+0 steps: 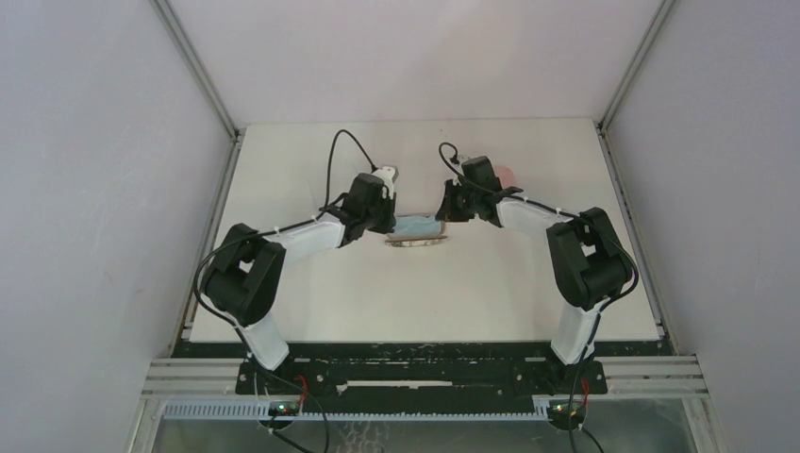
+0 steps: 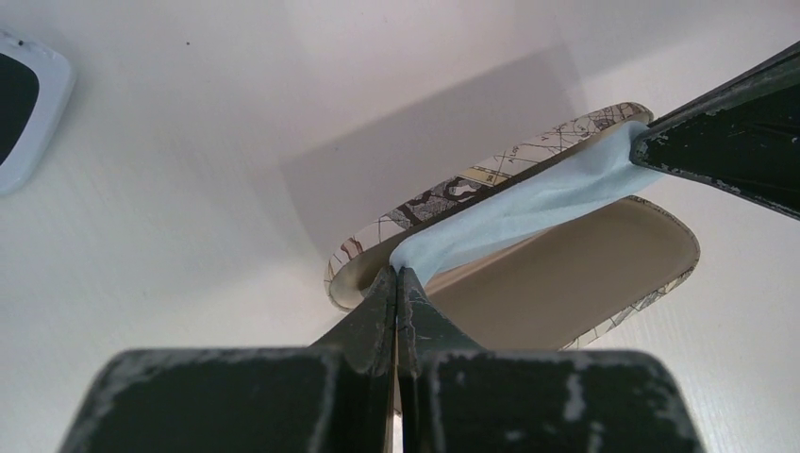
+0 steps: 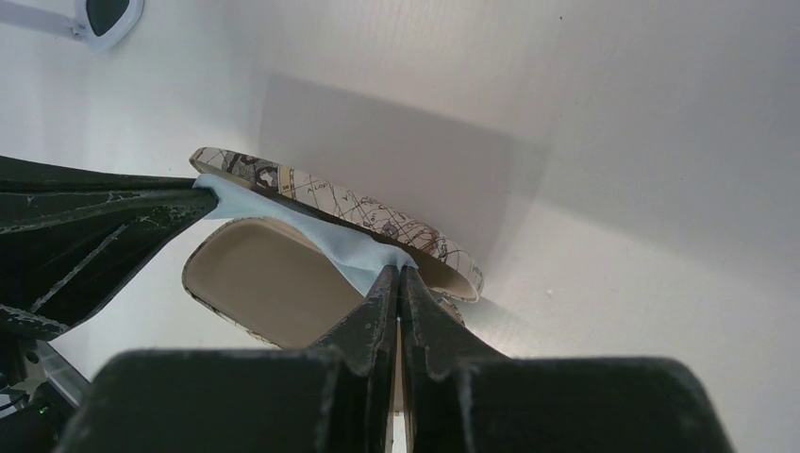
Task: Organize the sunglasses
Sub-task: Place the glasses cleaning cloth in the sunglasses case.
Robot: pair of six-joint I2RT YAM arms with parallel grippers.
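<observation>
A light-blue cloth (image 1: 418, 227) (image 2: 528, 203) (image 3: 340, 243) hangs stretched between my two grippers. My left gripper (image 1: 390, 225) (image 2: 397, 272) is shut on the cloth's left end, and my right gripper (image 1: 441, 213) (image 3: 397, 269) is shut on its right end. The cloth is held just above an open, map-printed glasses case (image 1: 415, 242) (image 2: 585, 283) (image 3: 264, 293) with a beige lining, which looks empty. White-framed sunglasses (image 1: 389, 176) (image 2: 28, 104) (image 3: 108, 14) with dark lenses lie on the table behind the left gripper, apart from both grippers.
Part of a pink case (image 1: 508, 176) shows behind the right arm's wrist. The white table (image 1: 425, 302) is bounded by grey walls on the left, right and back.
</observation>
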